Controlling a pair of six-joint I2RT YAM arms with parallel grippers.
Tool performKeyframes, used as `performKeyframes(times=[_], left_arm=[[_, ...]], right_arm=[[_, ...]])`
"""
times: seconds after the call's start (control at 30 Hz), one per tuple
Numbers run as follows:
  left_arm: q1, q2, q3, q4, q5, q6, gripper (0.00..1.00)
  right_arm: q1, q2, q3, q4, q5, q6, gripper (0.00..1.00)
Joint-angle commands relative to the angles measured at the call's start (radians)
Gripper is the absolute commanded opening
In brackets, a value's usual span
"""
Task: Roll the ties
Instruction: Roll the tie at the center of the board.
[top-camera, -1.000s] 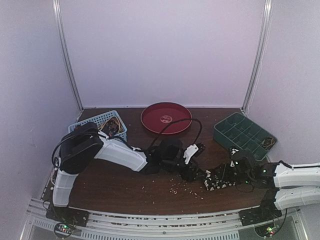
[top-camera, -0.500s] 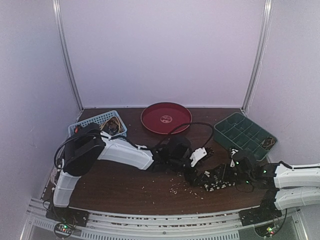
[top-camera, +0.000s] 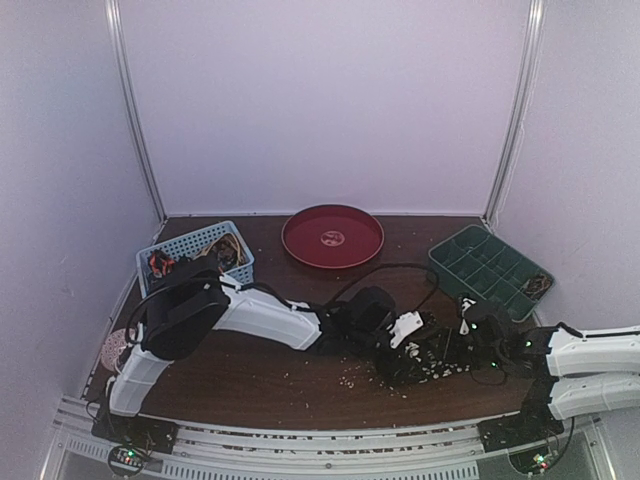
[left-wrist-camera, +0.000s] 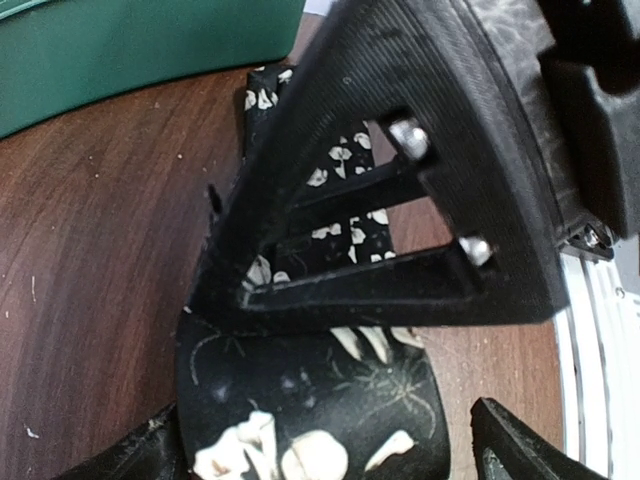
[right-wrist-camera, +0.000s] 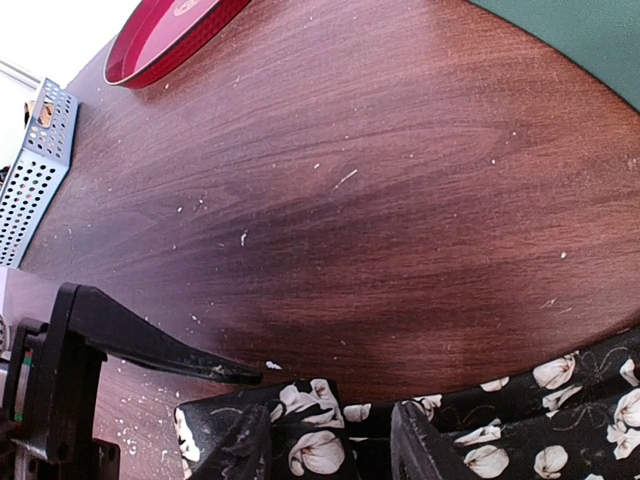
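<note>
The dark tie (top-camera: 432, 363) with pale flower print lies at the front right of the table, one end rolled up. My left gripper (top-camera: 398, 352) reaches far right, and in the left wrist view (left-wrist-camera: 330, 445) its jaws stand open around the rolled end (left-wrist-camera: 300, 395), with a gap on the right side. My right gripper (top-camera: 448, 346) sits on the tie just right of the roll. In the right wrist view (right-wrist-camera: 330, 445) its fingers (right-wrist-camera: 245, 440) stand apart over the tie (right-wrist-camera: 318, 452). Other ties (top-camera: 162, 263) lie in the blue basket.
A blue basket (top-camera: 225, 237) stands at the back left, a red round tray (top-camera: 300, 230) at the back middle and a green compartment box (top-camera: 445, 262) at the back right. A pinkish speckled ball (top-camera: 115, 348) lies at the far left. Pale crumbs (top-camera: 350, 378) are scattered along the front.
My left arm has moved to the right, closing in on the right gripper. The laid-out part of the tie has become shorter. The right gripper has barely moved.
</note>
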Motion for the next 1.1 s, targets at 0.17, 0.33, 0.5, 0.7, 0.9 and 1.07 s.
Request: performKeyframes(times=[0.17, 0.33, 0.5, 0.7, 0.9, 1.07], left_arm=[[-0.014, 0.014, 0.03, 0.014, -0.037, -0.014, 0.83], [-0.023, 0.013, 0.028, 0.014, -0.018, 0.008, 0.69], [-0.034, 0.007, 0.025, 0.005, -0.012, 0.033, 0.5], [-0.042, -0.006, 0.013, -0.012, -0.029, 0.054, 0.42], [-0.046, -0.029, -0.017, -0.029, -0.08, 0.09, 0.46], [-0.045, -0.06, -0.054, -0.09, -0.127, 0.18, 0.45]], right_arm=[[-0.005, 0.003, -0.02, 0.006, -0.01, 0.005, 0.41], [-0.005, -0.015, -0.026, 0.0, -0.008, 0.008, 0.41], [-0.004, -0.019, -0.029, -0.005, -0.004, 0.009, 0.41], [-0.005, -0.017, -0.03, -0.005, -0.004, 0.017, 0.41], [-0.004, -0.023, -0.014, -0.007, -0.041, 0.023, 0.41], [-0.005, -0.044, 0.001, 0.008, -0.119, 0.025, 0.45]])
